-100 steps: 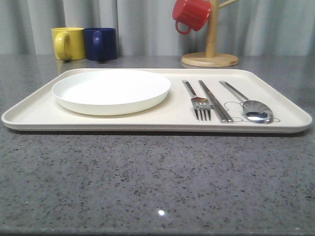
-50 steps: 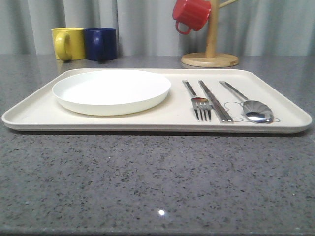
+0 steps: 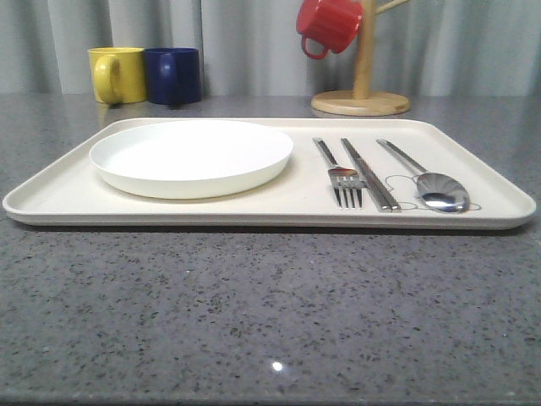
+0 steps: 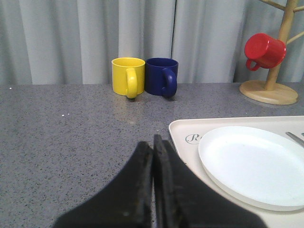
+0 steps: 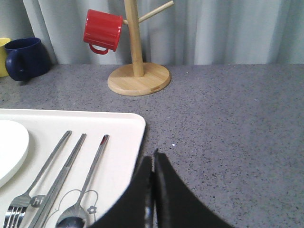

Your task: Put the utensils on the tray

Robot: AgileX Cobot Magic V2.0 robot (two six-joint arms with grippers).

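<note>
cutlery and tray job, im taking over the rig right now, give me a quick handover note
Left tool: shut, empty, over the grey speckled counter beside the tray's near left corner.
Right tool: shut, empty, just off the tray's right edge.
Large flat cream rectangular tray: carries the round white plate on its left half.
To the right of the plate, side by side and flat on the tray: the shiny silver four-tined fork, the pair of flat straight metal chopsticks, the long-handled oval-bowl spoon.
Done: all three utensils are on the tray.
Left: nothing that I can see; arms look retracted.
</note>
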